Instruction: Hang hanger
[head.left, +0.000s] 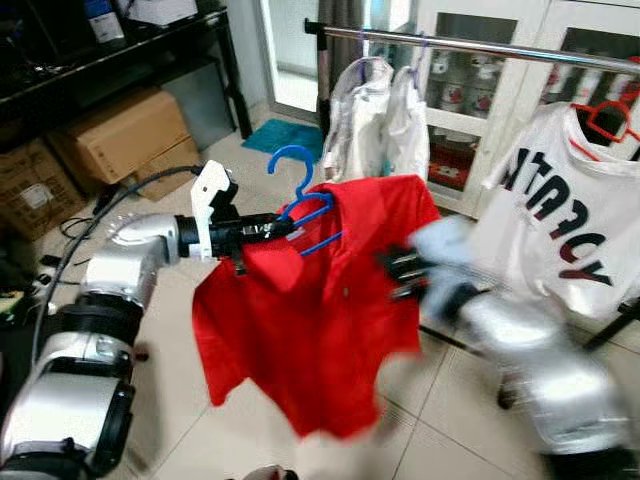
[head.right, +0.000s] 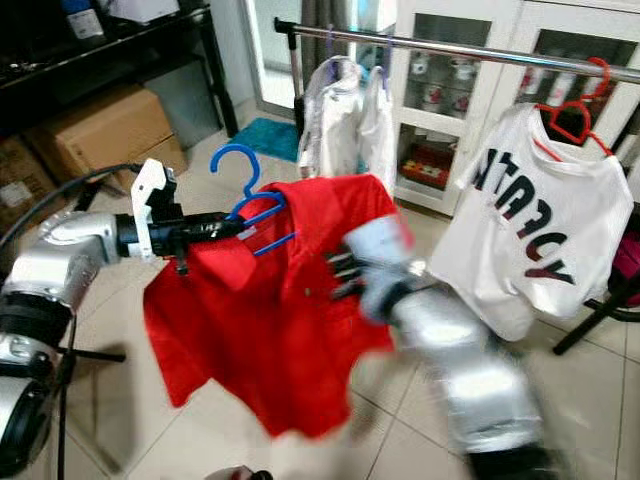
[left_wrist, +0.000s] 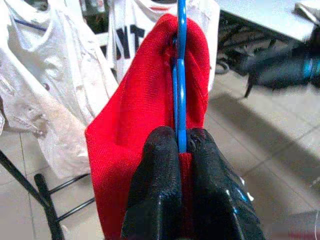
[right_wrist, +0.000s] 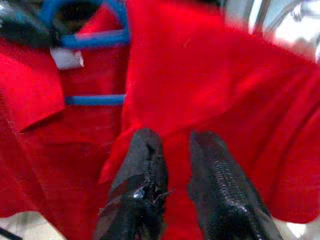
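Note:
A blue plastic hanger (head.left: 297, 190) carries a red polo shirt (head.left: 320, 320), held up in the air in front of me. My left gripper (head.left: 275, 228) is shut on the hanger's bar at the collar; the left wrist view shows the blue bar (left_wrist: 181, 60) pinched between the black fingertips (left_wrist: 160, 145). My right gripper (head.left: 400, 275) is blurred at the shirt's right side, level with the chest. In the right wrist view its fingers (right_wrist: 145, 155) stand slightly apart just in front of the red cloth (right_wrist: 210, 75). The metal clothes rail (head.left: 480, 45) runs across behind, above the shirt.
Pale garments (head.left: 375, 120) hang on the rail's left part, and a white printed T-shirt (head.left: 570, 210) on a red hanger hangs at its right. A white glass-door cabinet (head.left: 470, 110) stands behind. Cardboard boxes (head.left: 130, 135) and cables lie on the tiled floor at the left.

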